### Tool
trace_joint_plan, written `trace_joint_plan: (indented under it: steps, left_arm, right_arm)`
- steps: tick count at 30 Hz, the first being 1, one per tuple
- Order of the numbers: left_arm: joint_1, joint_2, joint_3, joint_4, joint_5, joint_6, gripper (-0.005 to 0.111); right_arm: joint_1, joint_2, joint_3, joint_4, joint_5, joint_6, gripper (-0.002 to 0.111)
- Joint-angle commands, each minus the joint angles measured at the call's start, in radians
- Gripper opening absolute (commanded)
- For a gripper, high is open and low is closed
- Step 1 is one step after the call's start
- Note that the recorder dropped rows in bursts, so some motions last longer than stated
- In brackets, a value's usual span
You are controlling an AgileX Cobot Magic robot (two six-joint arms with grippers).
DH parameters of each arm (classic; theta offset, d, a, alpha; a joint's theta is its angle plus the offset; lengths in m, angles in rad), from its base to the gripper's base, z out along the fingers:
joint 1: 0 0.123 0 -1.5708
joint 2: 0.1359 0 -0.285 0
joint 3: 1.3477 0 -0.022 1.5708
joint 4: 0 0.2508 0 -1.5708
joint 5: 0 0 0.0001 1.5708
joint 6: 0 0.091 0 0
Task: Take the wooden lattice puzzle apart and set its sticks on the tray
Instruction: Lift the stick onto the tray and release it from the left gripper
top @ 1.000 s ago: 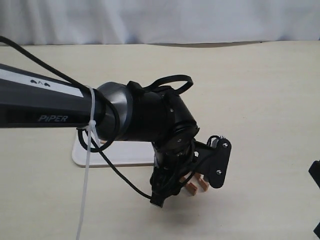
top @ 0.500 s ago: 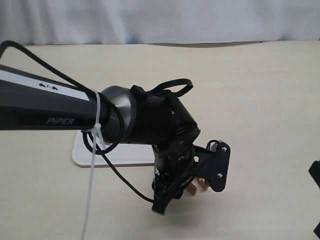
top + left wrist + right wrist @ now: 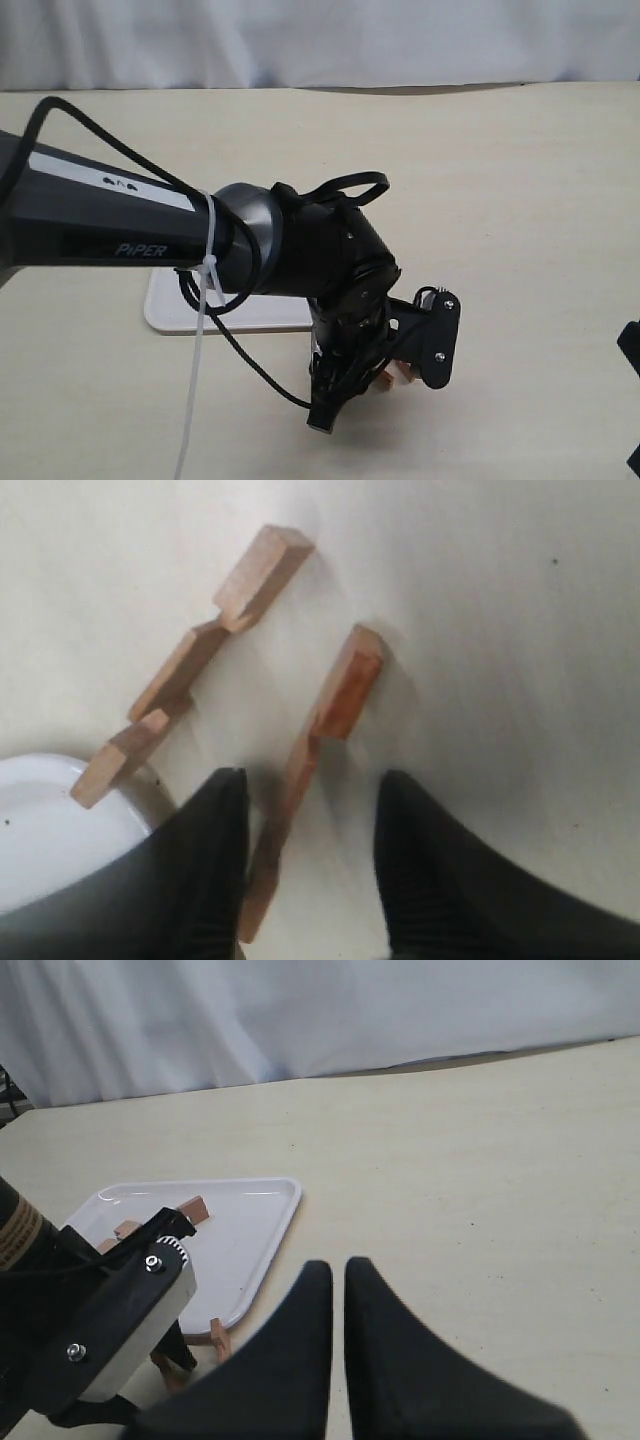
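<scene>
My left claw (image 3: 315, 780), spread wide, straddles a notched stick (image 3: 345, 690) on the surface (image 3: 520, 630); I should centre it before squeezing its sides.

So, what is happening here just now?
The left gripper is open and low over the table, its fingers on either side of one loose stick. A second stick lies beside it, one end at the rim of the tray. The right gripper is shut and holds nothing.

2 notched sticks (image 3: 335, 690) beside white tray (image 3: 40, 830)
</scene>
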Motion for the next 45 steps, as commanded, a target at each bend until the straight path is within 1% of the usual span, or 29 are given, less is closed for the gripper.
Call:
trace_joint_plan:
  steps: [1,2,3,4,7,9,11,12,14,16,18,20,22,27,32,34,36,41,43,45]
  left_arm:
    - [-0.008,0.0,-0.003,-0.006,0.01,-0.001,0.0]
    - [-0.008,-0.002,-0.003,-0.006,0.012,-0.014,0.0]
    - [-0.01,-0.018,-0.003,-0.006,0.016,-0.074,0.0]
    - [-0.011,-0.029,-0.003,-0.006,0.021,-0.098,0.0]
    - [-0.022,-0.146,-0.004,-0.006,0.049,-0.18,0.0]
    - [-0.004,-0.216,-0.004,0.013,0.014,-0.268,0.0]
    - [0.033,-0.247,-0.004,0.018,-0.024,-0.337,0.0]
    - [0.065,-0.249,-0.004,0.018,-0.051,-0.399,0.0]
    - [0.143,-0.239,0.008,0.016,-0.124,-0.558,0.0]
    - [0.214,-0.218,0.039,0.016,-0.204,-0.76,0.0]
    - [0.248,-0.195,0.043,0.011,-0.211,-0.84,0.0]
    - [0.271,-0.165,0.043,0.009,-0.209,-0.876,0.0]
    - [0.283,-0.133,0.043,0.009,-0.197,-0.876,0.0]
    - [0.283,-0.075,0.043,0.018,-0.192,-0.876,0.0]
    - [0.283,-0.063,0.043,0.018,-0.191,-0.876,0.001]
    - [0.283,-0.063,0.043,0.02,-0.191,-0.876,0.007]
    - [0.283,-0.063,0.043,0.046,-0.191,-0.876,0.017]
    - [0.283,-0.063,0.043,0.042,-0.173,-0.876,0.056]
    - [0.281,-0.063,0.043,0.032,-0.173,-0.876,0.068]
    - [0.281,-0.073,0.037,-0.019,-0.159,-0.876,0.073]
  right_arm:
    - [0.0,-0.004,0.002,-0.002,0.001,-0.007,0.004]
    - [0.0,-0.004,0.002,-0.002,0.001,-0.007,0.004]
    - [0.0,-0.004,0.002,-0.002,0.001,-0.007,0.004]
    - [0.0,-0.004,0.002,-0.002,0.001,-0.007,0.004]
    - [0.0,-0.004,0.002,-0.002,0.001,-0.007,0.004]
    - [0.0,-0.004,0.002,-0.002,0.001,-0.007,0.004]
    - [0.0,-0.004,0.002,-0.002,0.001,-0.007,0.004]
    - [0.0,-0.004,0.002,-0.002,0.001,-0.007,0.004]
    - [0.0,-0.004,0.002,-0.002,0.001,-0.007,0.004]
    - [0.0,-0.004,0.002,-0.002,0.001,-0.007,0.004]
    - [0.0,-0.004,0.002,-0.002,0.001,-0.007,0.004]
    - [0.0,-0.004,0.002,-0.002,0.001,-0.007,0.004]
    - [0.0,-0.004,0.002,-0.002,0.001,-0.007,0.004]
    - [0.0,-0.004,0.002,-0.002,0.001,-0.007,0.004]
    - [0.0,-0.004,0.002,-0.002,0.001,-0.007,0.004]
    - [0.0,-0.004,0.002,-0.002,0.001,-0.007,0.004]
    - [0.0,-0.004,0.002,-0.002,0.001,-0.007,0.004]
    - [0.0,-0.004,0.002,-0.002,0.001,-0.007,0.004]
    - [0.0,-0.004,0.002,-0.002,0.001,-0.007,0.004]
    - [0.0,-0.004,0.002,-0.002,0.001,-0.007,0.004]
